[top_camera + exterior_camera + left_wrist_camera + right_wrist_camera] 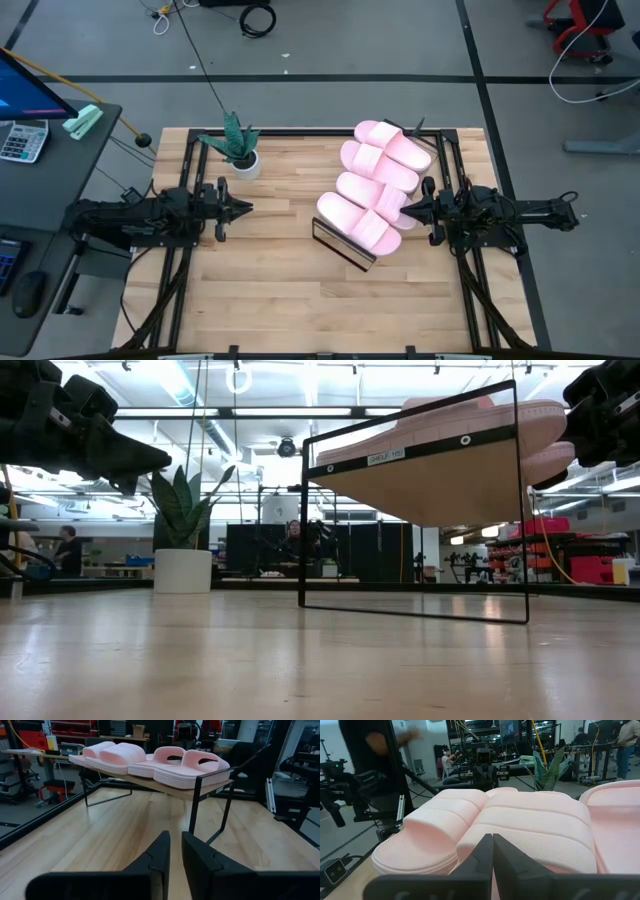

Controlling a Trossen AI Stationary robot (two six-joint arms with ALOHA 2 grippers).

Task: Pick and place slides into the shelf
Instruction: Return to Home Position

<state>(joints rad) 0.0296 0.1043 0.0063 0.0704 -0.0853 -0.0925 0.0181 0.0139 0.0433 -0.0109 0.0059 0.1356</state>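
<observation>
Bearing four slides [375,183], the shelf [430,485] (label unreadable) stands tilted.

Slatted wooden table [270,270]: potted plant [238,148] far left, slanted shelf [345,245] right, bearing four pink slides [375,185].
</observation>
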